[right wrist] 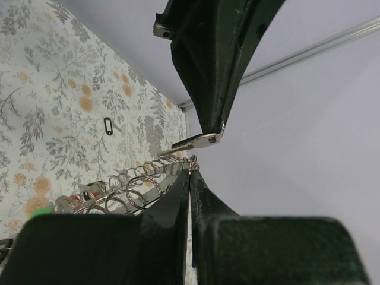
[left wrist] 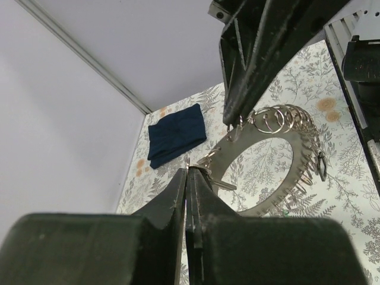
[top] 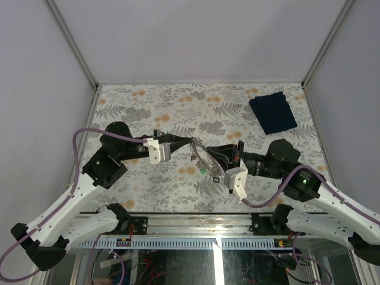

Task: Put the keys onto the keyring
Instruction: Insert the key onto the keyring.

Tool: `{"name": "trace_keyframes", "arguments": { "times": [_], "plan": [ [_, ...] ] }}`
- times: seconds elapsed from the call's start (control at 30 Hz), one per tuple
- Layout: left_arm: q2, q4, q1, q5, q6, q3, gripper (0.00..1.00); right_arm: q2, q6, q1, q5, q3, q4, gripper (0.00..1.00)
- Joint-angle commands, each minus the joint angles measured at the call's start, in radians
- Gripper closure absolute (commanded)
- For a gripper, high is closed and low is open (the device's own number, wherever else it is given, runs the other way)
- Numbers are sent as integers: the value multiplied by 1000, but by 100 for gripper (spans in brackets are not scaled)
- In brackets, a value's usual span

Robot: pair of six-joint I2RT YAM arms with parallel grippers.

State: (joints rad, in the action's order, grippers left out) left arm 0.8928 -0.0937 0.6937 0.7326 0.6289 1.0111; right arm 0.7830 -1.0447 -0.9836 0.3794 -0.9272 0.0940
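Observation:
The keyring [top: 203, 158] is a silvery curved band strung with several split rings, held above the middle of the table between both grippers. My left gripper [top: 192, 141] is shut on a small silver key [right wrist: 196, 141], whose blade [left wrist: 222, 183] points toward the band's far end. My right gripper [right wrist: 190, 170] is shut on a split ring at that same end of the keyring [right wrist: 127, 191]. In the left wrist view the right gripper's fingers [left wrist: 238, 101] come down onto the keyring [left wrist: 297, 178]. A small black oblong loop hangs at the band's near side.
A folded dark blue cloth [top: 272, 111] lies at the back right of the flowered table [top: 148, 107]. A red tag [right wrist: 74, 202] and a green tag [right wrist: 35, 205] hang on the band. Metal posts and white walls frame the table.

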Motion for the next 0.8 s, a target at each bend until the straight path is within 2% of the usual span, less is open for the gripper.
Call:
{"name": "trace_keyframes", "arguments": {
  "times": [0.0, 0.2, 0.37, 0.63, 0.77],
  "plan": [
    [-35, 70, 14, 0, 58, -16, 100, -13, 133, -8, 7, -82, -26, 100],
    [-58, 73, 22, 48, 115, -31, 100, -15, 207, -8, 38, -87, -30, 100],
    [-75, 62, 41, 81, 182, -47, 100, 10, 237, -8, 86, -125, 30, 100],
    [-66, -117, 118, 99, 311, 4, 100, 70, 298, -8, 233, -226, 183, 100],
    [-73, -170, 154, 52, 344, 9, 100, 87, 324, -8, 277, -252, 226, 100]
  ]
}}
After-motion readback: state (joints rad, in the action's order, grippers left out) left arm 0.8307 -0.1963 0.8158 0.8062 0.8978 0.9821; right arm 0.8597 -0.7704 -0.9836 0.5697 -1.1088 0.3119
